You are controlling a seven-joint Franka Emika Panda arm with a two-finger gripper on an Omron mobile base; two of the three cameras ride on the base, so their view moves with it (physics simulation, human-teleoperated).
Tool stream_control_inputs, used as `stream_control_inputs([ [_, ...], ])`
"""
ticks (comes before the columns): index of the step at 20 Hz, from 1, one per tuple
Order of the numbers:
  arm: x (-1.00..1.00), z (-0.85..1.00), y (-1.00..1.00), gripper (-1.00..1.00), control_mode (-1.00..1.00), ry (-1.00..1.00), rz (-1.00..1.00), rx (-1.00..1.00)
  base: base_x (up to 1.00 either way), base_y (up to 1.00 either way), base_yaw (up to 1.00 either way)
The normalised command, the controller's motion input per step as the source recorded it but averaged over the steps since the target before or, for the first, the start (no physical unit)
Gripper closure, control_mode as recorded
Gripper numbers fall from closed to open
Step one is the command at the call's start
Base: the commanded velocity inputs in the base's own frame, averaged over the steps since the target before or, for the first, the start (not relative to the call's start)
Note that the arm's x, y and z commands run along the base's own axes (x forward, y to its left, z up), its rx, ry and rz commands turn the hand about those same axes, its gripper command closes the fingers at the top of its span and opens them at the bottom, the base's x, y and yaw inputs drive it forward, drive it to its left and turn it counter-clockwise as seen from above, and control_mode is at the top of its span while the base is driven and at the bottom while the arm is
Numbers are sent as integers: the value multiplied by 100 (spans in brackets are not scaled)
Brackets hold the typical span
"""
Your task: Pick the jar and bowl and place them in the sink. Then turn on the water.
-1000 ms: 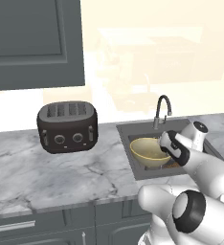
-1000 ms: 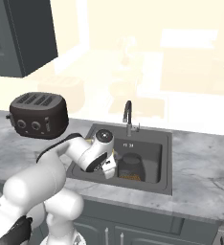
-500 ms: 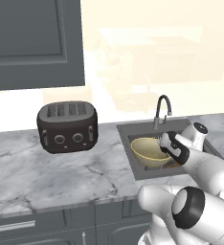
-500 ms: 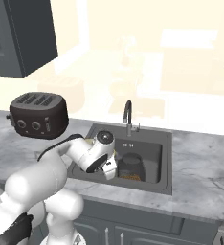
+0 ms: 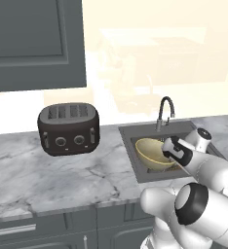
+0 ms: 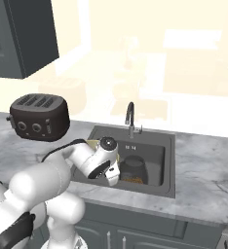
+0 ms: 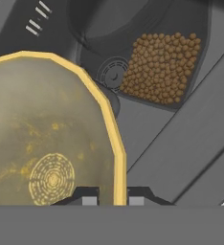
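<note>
Since half a second ago almost nothing has shifted: the arm stays bent over the basin and only the wrist seems a little lower. Nearest to the hand camera, the two-finger gripper [image 7: 113, 197] is closed on the rim of the round, shallow yellowish-tan bowl [image 7: 47, 139], one dark tip on each side of the edge. The bowl hangs tilted inside the dark grey rectangular sink [image 5: 135, 165], not yet resting flat as far as I can judge. Just beyond it, on the sink floor near the drain, lies the clear faceted glass jar with brown granules [image 7: 157, 67]; from the right base camera it stands below the curved dark metal tap [image 6: 130, 116]. Farther left on the marble counter [image 5: 62, 180] sits the black toaster [image 5: 68, 128].

A risk here: if the rim is released while the bowl is tilted, it may roll against the jar or land upside down. No water is running yet.
</note>
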Motion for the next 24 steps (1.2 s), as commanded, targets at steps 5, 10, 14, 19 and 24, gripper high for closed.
stream_control_inputs([
  [5,0,0,0,100,-100,0,0,0,0,0,0],
  [10,0,0,0,100,-100,0,0,0,0,0,0],
  [14,0,0,0,-100,-100,0,0,0,0,0,0],
  [19,0,0,0,-100,-100,0,0,0,0,0,0],
  [24,0,0,0,-100,-100,0,0,0,0,0,0],
])
